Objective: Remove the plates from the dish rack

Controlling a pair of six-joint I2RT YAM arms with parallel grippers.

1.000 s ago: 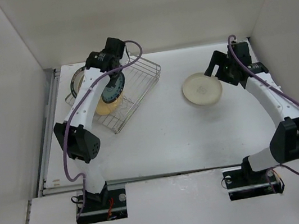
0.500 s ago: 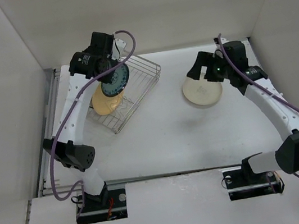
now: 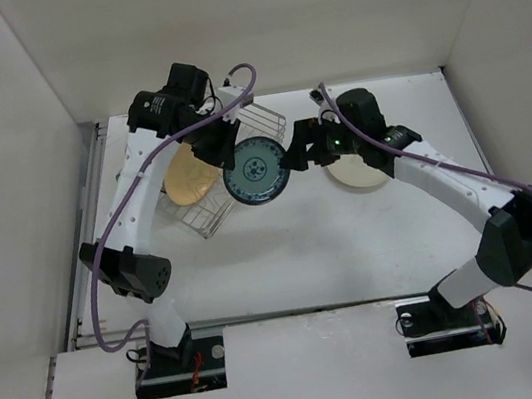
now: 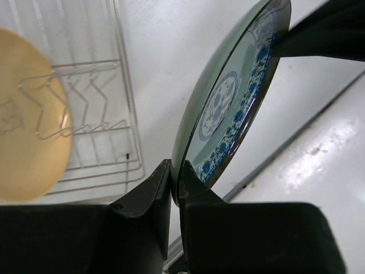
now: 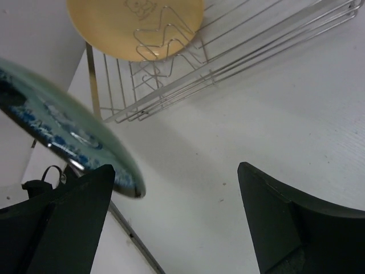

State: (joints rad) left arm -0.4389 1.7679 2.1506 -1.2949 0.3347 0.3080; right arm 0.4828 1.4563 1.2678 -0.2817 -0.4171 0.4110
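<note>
Our left gripper [image 4: 175,171] pinches the rim of the teal-patterned plate [image 3: 256,172], held tilted just beside the dish rack [image 3: 267,121]; our right gripper [image 5: 175,171] gapes wide near its edge

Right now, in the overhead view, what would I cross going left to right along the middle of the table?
Tan plate → blue-patterned plate → right hand, open → cream plate. The dish rack overlaps the first two, so it is left out.
</note>
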